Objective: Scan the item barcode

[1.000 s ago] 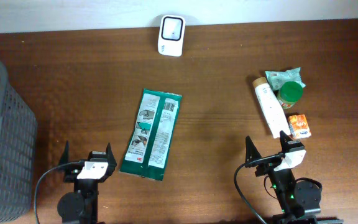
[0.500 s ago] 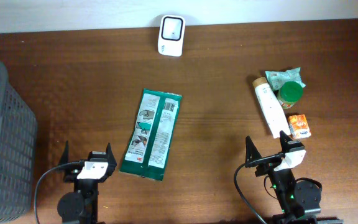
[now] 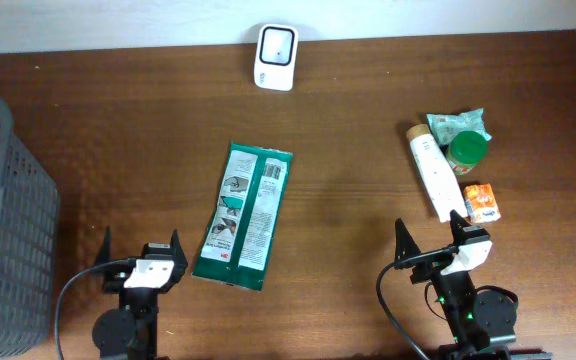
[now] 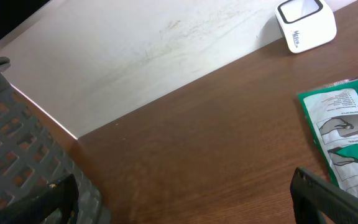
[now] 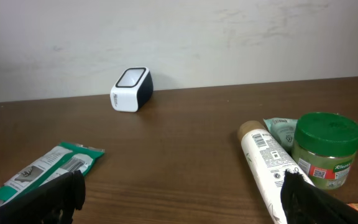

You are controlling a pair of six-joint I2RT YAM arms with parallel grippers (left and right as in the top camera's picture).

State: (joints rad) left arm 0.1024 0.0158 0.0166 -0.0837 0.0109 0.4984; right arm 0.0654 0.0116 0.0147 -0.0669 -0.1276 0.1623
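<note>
The white barcode scanner (image 3: 275, 44) stands at the table's far edge, also seen from the left wrist (image 4: 306, 25) and the right wrist (image 5: 132, 89). A flat green packet (image 3: 243, 215) lies mid-table with its printed white label up. It shows at the right edge of the left wrist view (image 4: 350, 124) and at the lower left of the right wrist view (image 5: 48, 165). My left gripper (image 3: 141, 240) is open at the near edge, just left of the packet's near end. My right gripper (image 3: 428, 232) is open too, near a white tube (image 3: 433, 175). Neither holds anything.
A grey mesh basket (image 3: 3, 220) fills the left side, close beside my left gripper (image 4: 182, 202). At the right, next to the tube (image 5: 272, 165), are a green-lidded jar (image 3: 467, 152), a pale green pouch (image 3: 458, 123) and a small orange box (image 3: 481, 202).
</note>
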